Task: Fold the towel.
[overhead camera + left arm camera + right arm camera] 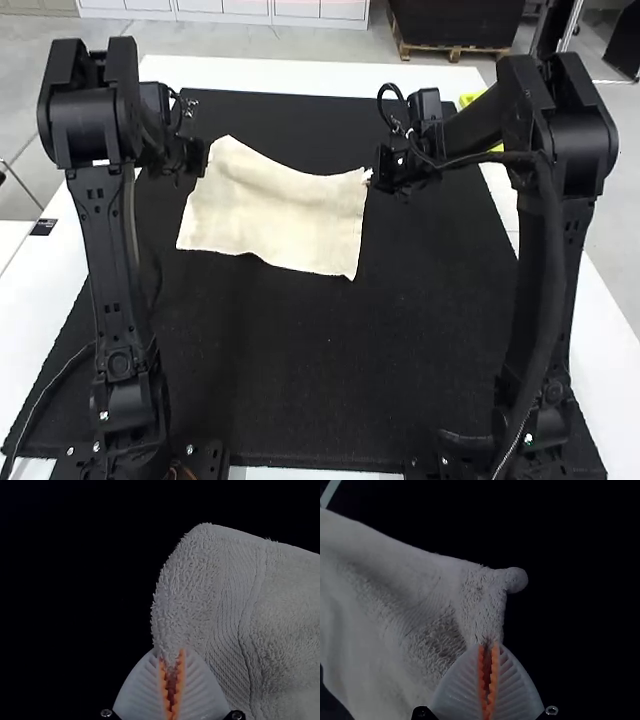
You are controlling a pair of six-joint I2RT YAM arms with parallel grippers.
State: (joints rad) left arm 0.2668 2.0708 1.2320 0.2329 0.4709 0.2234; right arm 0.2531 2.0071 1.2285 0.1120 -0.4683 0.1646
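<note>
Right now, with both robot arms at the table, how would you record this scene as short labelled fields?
item: cream terry towel
lie: spread, far edge sagging
left hold: white, ribbed left gripper, shut on towel near a corner
right hold: white, ribbed right gripper, shut near another corner
surface: black rectangular mat on white table

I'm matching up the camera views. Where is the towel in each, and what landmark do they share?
High view: the towel is above and left of centre.
Left wrist view: it extends from the left gripper, pinched near a corner.
Right wrist view: it extends from the right gripper, pinched near another corner.
Shared landmark: the black mat beyond its edges.
</note>
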